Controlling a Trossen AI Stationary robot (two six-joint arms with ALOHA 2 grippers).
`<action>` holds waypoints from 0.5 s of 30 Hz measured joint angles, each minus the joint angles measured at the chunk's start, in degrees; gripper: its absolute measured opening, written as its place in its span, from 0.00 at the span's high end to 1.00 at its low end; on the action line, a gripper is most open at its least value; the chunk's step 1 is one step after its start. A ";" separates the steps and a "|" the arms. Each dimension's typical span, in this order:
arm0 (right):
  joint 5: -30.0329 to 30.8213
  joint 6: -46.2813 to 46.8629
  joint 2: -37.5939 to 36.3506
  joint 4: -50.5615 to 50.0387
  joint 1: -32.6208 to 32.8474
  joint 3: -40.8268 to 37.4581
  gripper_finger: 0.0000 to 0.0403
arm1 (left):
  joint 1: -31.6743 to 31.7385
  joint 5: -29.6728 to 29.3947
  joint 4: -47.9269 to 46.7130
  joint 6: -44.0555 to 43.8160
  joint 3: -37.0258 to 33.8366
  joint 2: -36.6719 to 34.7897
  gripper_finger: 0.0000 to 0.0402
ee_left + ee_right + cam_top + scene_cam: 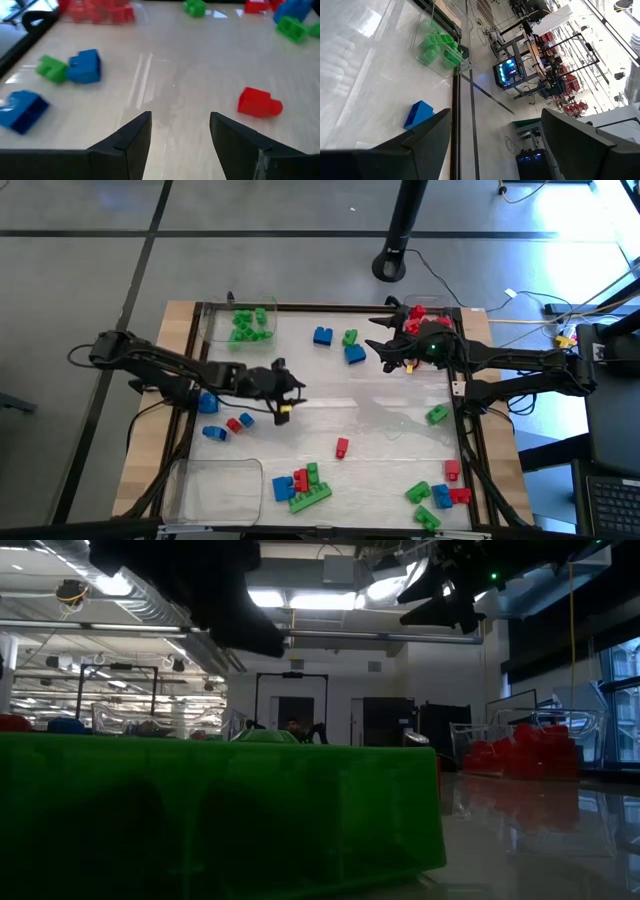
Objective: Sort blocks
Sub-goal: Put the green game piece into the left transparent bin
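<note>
From above: green blocks (249,324) fill one clear tray (212,328), red blocks (420,318) another; the rest are scattered over the white tabletop (390,405). Left wrist: left end effector (180,131) released, empty. Right wrist: right end effector (496,131) spread, empty.

Low view dim; tabletop (380,405) glare streaks.

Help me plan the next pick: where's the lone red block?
In the high view, the lone red block lies mid-table toward the near edge, right of the left gripper.
</note>
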 joint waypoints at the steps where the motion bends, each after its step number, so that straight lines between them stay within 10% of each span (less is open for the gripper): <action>1: 0.00 0.02 0.00 0.02 0.02 0.00 0.23 | -0.47 0.00 0.72 0.17 0.05 1.20 0.53; 15: 0.00 0.04 0.00 -0.23 0.00 0.00 0.23 | -8.39 -0.04 -12.94 -1.97 18.92 18.67 0.53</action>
